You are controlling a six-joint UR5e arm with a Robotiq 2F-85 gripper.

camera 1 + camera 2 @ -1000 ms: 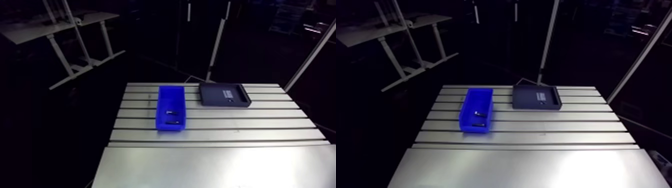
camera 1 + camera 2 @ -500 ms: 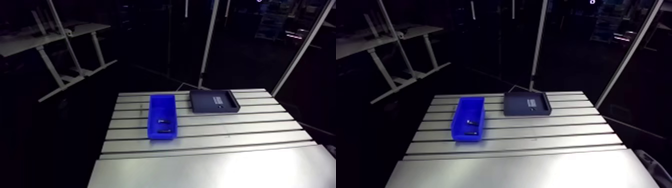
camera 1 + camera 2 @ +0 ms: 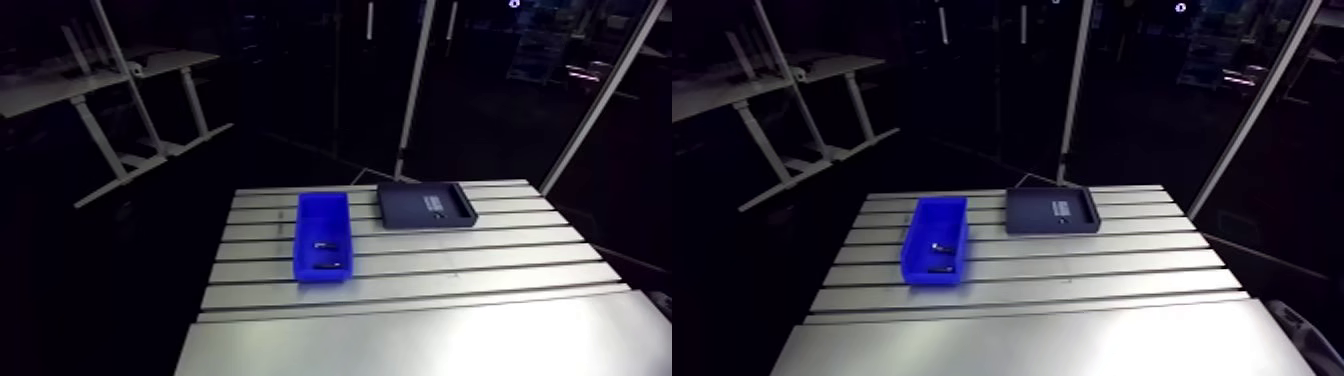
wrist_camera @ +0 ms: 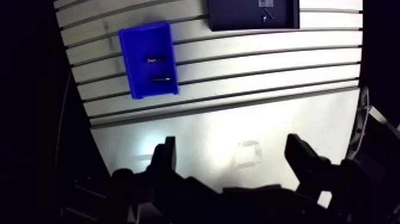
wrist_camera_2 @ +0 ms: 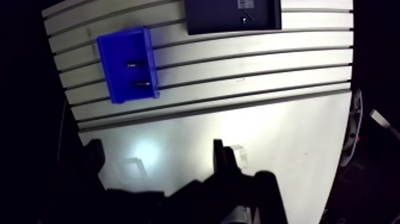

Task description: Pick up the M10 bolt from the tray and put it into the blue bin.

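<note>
Wrist view first: we see the gripper (image 4: 232, 149) hanging over the smooth, unslotted part of the table (image 4: 250, 71), near its front edge. Its two dark fingers (image 4: 165, 158) stand wide apart, and nothing but bare metal shows between them.

Well ahead of the gripper, on the slotted part, lies the blue bin (image 4: 134, 77). Its long sides run across the slots. Two bolts (image 4: 155, 60) rest on its floor, one behind the other, both lying roughly along the slots and a little apart from each other.

Further ahead still, the dark tray (image 4: 238, 15) lies at the table's far edge. The bin sits beside it towards one side edge, a narrow strip of table between them. On the tray floor we make out one small bolt (image 4: 267, 16), lying free just beside a pale label (image 4: 265, 3). We cannot tell its size.

In the arm view we find the same layout: the tray flat against the far edge, near the middle of the table's width, and the bin beside it and slightly nearer to the front, its two bolts showing as small dark marks.
</note>
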